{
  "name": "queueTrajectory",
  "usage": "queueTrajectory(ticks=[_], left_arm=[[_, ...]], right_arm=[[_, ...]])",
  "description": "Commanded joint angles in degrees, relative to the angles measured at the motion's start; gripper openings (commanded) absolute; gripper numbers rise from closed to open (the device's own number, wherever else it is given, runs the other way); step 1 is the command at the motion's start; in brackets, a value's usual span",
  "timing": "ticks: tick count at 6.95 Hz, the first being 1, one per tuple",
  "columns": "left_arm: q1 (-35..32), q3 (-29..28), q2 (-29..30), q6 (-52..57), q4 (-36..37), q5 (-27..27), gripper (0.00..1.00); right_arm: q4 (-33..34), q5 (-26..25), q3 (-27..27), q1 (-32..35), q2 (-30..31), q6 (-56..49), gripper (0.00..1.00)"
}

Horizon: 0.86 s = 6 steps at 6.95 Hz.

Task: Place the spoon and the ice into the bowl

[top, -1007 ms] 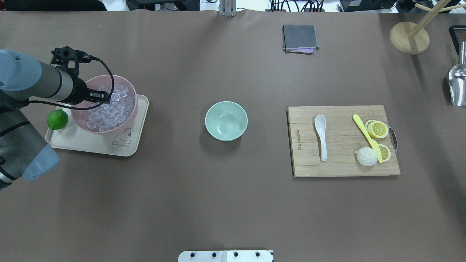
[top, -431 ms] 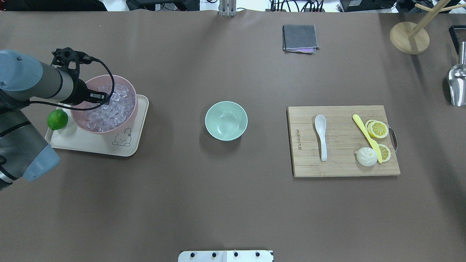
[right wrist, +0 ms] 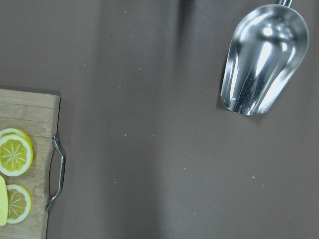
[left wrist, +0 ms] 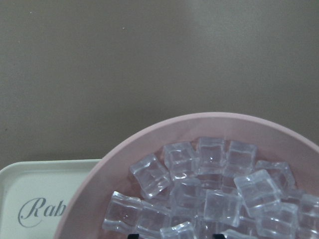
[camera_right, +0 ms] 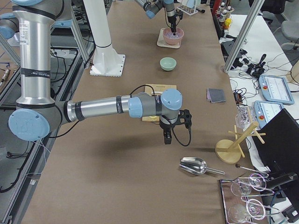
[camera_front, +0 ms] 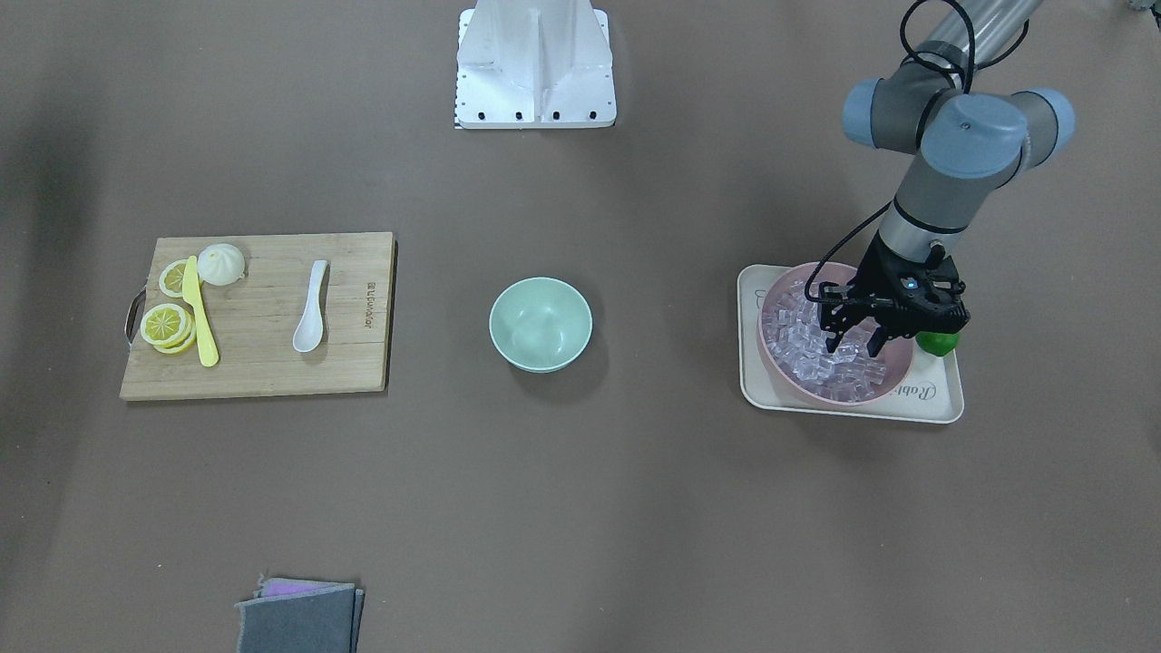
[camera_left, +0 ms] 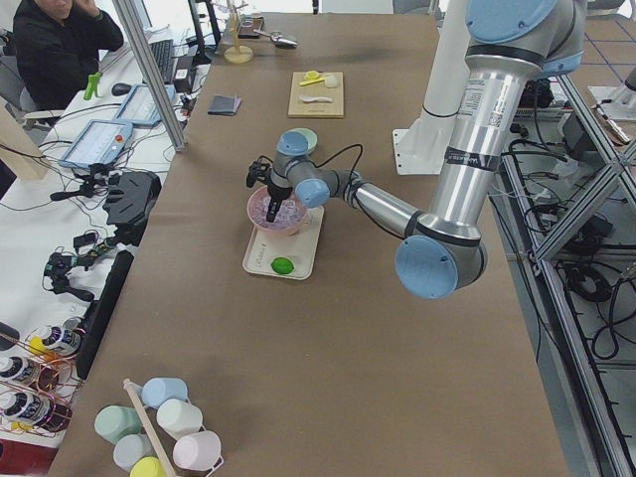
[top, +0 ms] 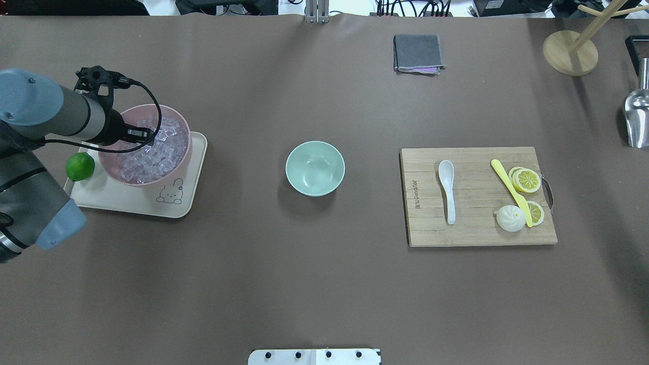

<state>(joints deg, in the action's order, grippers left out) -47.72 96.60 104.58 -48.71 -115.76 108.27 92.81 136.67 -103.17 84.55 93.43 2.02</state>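
The ice (camera_front: 810, 352) is a heap of clear cubes in a pink bowl (camera_front: 787, 379) on a cream tray (camera_front: 853, 408). My left gripper (camera_front: 853, 346) is open, pointing down, its fingertips at the top of the heap; the ice also shows in the lower part of the left wrist view (left wrist: 209, 184). In the overhead view my left gripper shows above the ice (top: 152, 157). The mint-green bowl (top: 315, 168) stands empty mid-table. The white spoon (top: 447, 190) lies on the cutting board (top: 476, 233). My right gripper (camera_right: 167, 137) hovers beyond the board; I cannot tell whether it is open or shut.
A lime (top: 80, 166) sits on the tray beside the pink bowl. A yellow knife (top: 511, 191), lemon slices and a bun lie on the board. A metal scoop (top: 637, 119), a wooden stand (top: 570, 52) and a grey cloth (top: 417, 53) lie at the far side.
My left arm has shifted slightly over the pink bowl. Nothing else has moved.
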Motion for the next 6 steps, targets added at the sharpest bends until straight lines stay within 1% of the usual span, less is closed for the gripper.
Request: queueTrajectory(ticks=[1, 6], left_arm=[[0.0, -0.6, 0.1, 0.0, -0.1, 0.0, 0.58], [0.1, -1.6, 0.6, -0.1, -0.1, 0.0, 0.58]], right_arm=[[0.0, 0.0, -0.3, 0.0, 0.0, 0.0, 1.00], [0.0, 0.0, -0.8, 0.0, 0.2, 0.0, 1.00]])
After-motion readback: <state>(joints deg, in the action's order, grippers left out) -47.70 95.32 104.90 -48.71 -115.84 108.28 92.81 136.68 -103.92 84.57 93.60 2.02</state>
